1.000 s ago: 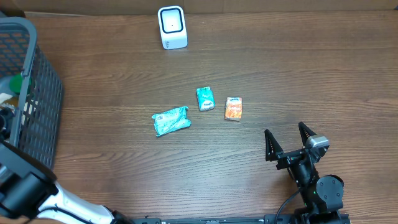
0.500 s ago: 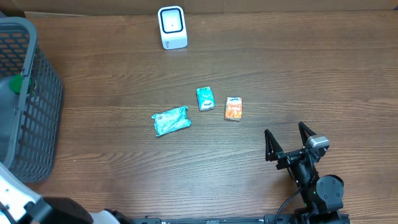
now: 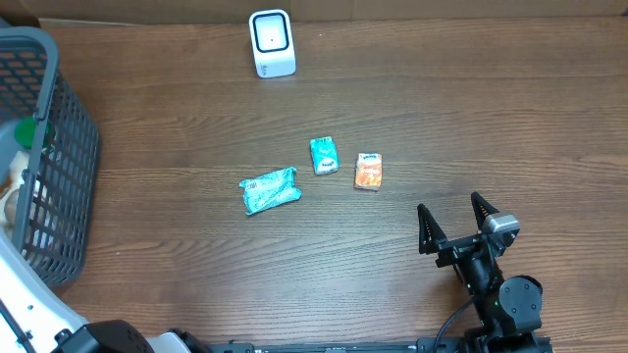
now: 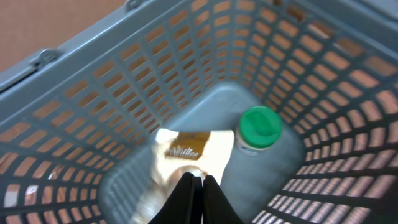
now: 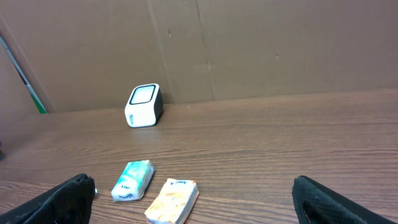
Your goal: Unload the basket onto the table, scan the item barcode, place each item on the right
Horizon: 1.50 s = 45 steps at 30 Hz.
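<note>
My left gripper [image 4: 198, 180] hangs above the grey basket [image 4: 93, 81], shut, with its tips empty over a pale packet [image 4: 186, 146] that has a brown label. A green-capped bottle [image 4: 260, 127] lies beside the packet on the basket floor. From overhead the packet [image 3: 12, 201] shows as a tan shape behind the basket wall [image 3: 59, 147]. The white barcode scanner [image 3: 272, 43] stands at the table's far edge, also seen as the scanner [image 5: 143, 104] from the right wrist. My right gripper [image 3: 454, 218] rests open near the front edge, holding nothing.
Three packs lie mid-table: a crumpled teal pouch [image 3: 269, 190], a teal pack [image 3: 324, 155] and an orange pack [image 3: 368, 171]. The right wrist view shows the teal pack [image 5: 132, 180] and orange pack [image 5: 172, 200] just ahead of the right gripper. A brown cardboard wall backs the table.
The left arm has swung at the bottom left of the overhead view, and the tan packet has come into sight inside the basket. The right arm has not moved.
</note>
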Tool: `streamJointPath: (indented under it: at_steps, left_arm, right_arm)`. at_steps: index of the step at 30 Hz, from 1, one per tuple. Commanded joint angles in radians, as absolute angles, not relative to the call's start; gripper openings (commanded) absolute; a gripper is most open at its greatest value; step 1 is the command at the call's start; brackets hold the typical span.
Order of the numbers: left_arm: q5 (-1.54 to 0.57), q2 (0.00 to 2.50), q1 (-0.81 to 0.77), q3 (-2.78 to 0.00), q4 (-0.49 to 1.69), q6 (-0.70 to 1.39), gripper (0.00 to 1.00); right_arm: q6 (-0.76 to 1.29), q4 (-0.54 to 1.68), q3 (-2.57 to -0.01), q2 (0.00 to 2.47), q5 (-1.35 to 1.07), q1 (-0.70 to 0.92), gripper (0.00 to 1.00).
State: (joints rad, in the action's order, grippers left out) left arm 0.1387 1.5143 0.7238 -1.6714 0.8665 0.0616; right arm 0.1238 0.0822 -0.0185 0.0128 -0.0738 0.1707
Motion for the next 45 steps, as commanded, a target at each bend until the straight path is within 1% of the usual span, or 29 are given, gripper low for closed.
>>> streamJointPath:
  at_steps: [1,3,4,7,9,11,14,19,22,26,34,39,42,45]
  left_arm:
    - [0.147,1.488,0.719,-1.691,0.859,0.084,0.04]
    - [0.154,1.489,0.720,-1.691,0.856,0.083,0.04]
    - [0.168,1.490,0.720,-1.691,0.857,0.083,0.07]
    - [0.191,1.502,0.720,-1.691,0.859,0.084,0.42]
    - [0.194,1.518,0.721,-1.689,0.868,0.083,0.57]
    - [0.200,1.546,0.727,-1.688,0.889,0.082,0.64]
    - [0.210,1.603,0.741,-1.688,0.925,0.056,0.67]
    - [0.213,1.734,0.766,-1.688,0.993,-0.005,0.69]
    - [0.213,1.811,0.770,-1.688,1.005,-0.028,0.69]
    - [0.213,1.888,0.765,-1.688,0.984,-0.093,0.67]
    - [0.214,2.041,0.760,-1.688,0.922,-0.181,0.68]
    - [0.214,2.112,0.754,-1.688,0.896,-0.218,0.75]
    - [0.214,2.144,0.744,-1.688,0.882,-0.242,0.77]
    - [0.214,2.173,0.732,-1.688,0.873,-0.264,0.85]
  right_arm:
    - [0.128,0.078,-0.008,0.003,-0.072,0.169,1.00]
    - [0.128,0.078,-0.008,0.003,-0.072,0.169,1.00]
    - [0.128,0.078,-0.008,0.003,-0.072,0.169,1.00]
    - [0.128,0.078,-0.008,0.003,-0.072,0.169,1.00]
    - [0.128,0.078,-0.008,0.003,-0.072,0.169,1.00]
    - [0.128,0.078,-0.008,0.003,-0.072,0.169,1.00]
    - [0.128,0.078,-0.008,0.003,-0.072,0.169,1.00]
    - [0.127,0.078,-0.008,0.003,-0.072,0.169,1.00]
    - [0.128,0.078,-0.008,0.003,-0.072,0.169,1.00]
    - [0.127,0.078,-0.008,0.003,-0.072,0.169,1.00]
    - [0.128,0.078,-0.008,0.003,-0.072,0.169,1.00]
    - [0.128,0.078,-0.008,0.003,-0.072,0.169,1.00]
    - [0.128,0.078,-0.008,0.003,-0.072,0.169,1.00]
    - [0.128,0.078,-0.008,0.003,-0.072,0.169,1.00]
